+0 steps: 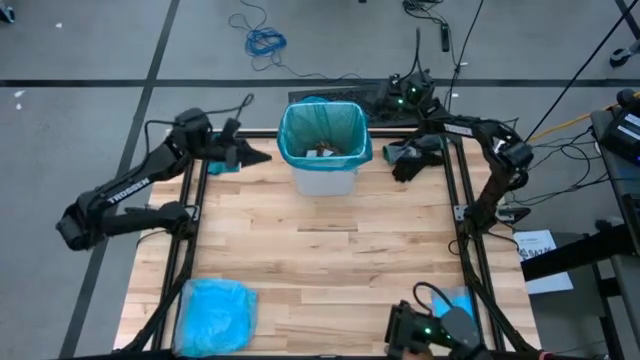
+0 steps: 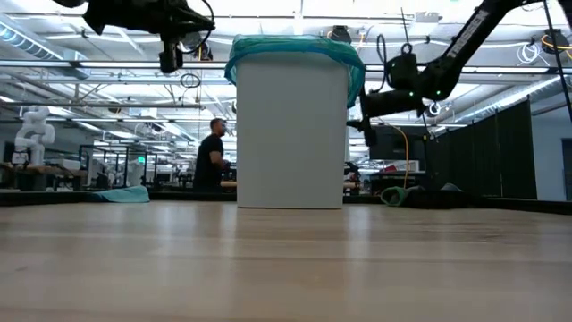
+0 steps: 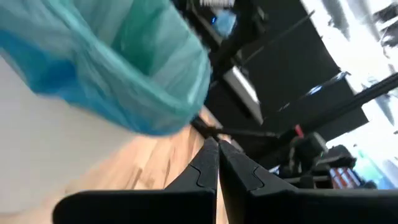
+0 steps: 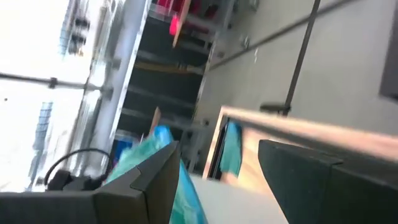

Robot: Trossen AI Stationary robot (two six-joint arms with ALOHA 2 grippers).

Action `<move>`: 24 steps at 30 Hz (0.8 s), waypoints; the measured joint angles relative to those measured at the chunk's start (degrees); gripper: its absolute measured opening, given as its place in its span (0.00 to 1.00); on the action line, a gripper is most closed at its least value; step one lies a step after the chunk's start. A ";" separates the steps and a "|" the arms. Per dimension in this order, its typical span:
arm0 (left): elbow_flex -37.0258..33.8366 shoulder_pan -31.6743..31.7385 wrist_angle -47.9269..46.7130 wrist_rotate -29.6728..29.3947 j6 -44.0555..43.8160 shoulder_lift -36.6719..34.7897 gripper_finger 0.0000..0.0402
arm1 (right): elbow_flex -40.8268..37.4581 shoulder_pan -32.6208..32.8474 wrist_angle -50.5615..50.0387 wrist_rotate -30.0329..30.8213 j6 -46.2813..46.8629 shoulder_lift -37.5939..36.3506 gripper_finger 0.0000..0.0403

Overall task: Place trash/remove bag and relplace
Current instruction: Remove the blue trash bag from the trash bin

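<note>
Near edge of worktop [image 1: 330, 260], seen from above: pale sky-blue plastic bag [image 1: 214, 312] lying crumpled at the near left corner; small folded blue sheet [image 1: 462, 302] at the near right, partly under a dark camera unit

Mid worktop bare wood

Far edge, centre: white bin [image 1: 325, 170] standing upright, lined with the teal-green bag [image 1: 322, 132], liner folded out over the rim all round. Brown trash [image 1: 326, 150] visible at the bottom of the liner in the high view only; hidden behind the bin wall in the low view

Left arm bent at the elbow, reaching in from the left side toward the bin; left end effector [image 1: 252, 156] held just beside the bin's left rim, apart from it, raised to rim height per the low view [image 2: 170, 61]. Fingers [image 3: 208, 167] closed together, nothing between them, confirmed in the left wrist view. Teal scrap [image 1: 222, 166] lying on the worktop under the left wrist

Right arm folded over the far right corner, forearm angled toward the bin; right end effector [image 1: 402, 160] just beside the bin's right side, not touching, below rim height. Fingers [image 4: 155, 180] half open with nothing held, shown only in the right wrist view

Low view adds the room beyond: person [image 2: 211, 154] standing behind the bin
</note>
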 joint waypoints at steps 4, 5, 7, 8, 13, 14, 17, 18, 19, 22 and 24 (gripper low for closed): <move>0.00 -4.35 -2.27 -3.23 0.69 0.69 0.03 | 3.24 0.10 0.14 -5.37 -0.26 2.67 0.52; 0.00 -5.37 -2.27 -4.03 0.31 0.95 0.03 | 4.01 0.08 0.16 -6.38 -0.26 3.10 0.52; 0.00 -7.53 -1.71 -6.77 -1.37 1.57 0.03 | 5.16 0.04 0.16 -8.31 -0.22 3.67 0.52; 0.01 -8.62 -1.46 -8.14 -1.92 2.11 0.03 | 5.47 0.03 0.14 -9.29 -0.25 3.76 0.52; 0.00 -14.02 -1.49 -12.92 -4.93 7.75 0.03 | 5.71 0.01 -2.58 -16.01 -2.00 3.76 0.52; 0.02 -15.08 -1.14 -13.67 -5.47 9.43 0.03 | 5.71 0.03 -4.29 -17.32 -2.99 3.76 0.52; 0.00 -17.84 3.11 -17.06 -6.89 14.36 0.03 | 5.71 0.08 -10.00 -19.66 -6.94 3.76 0.52; 0.00 -18.45 5.01 -17.81 -6.93 15.61 0.03 | 5.69 0.14 -11.55 -20.29 -8.06 3.76 0.52; 0.01 -18.86 7.09 -18.73 -6.94 16.68 0.03 | 5.69 0.16 -12.94 -20.92 -9.04 3.78 0.52; 0.72 -19.10 8.92 -21.90 -7.85 18.51 0.03 | 5.69 0.64 -16.12 -22.61 -10.78 3.30 0.52; 0.76 -19.00 8.68 -23.64 -6.98 18.69 0.03 | 5.62 1.28 -18.79 -22.92 -12.40 2.13 0.52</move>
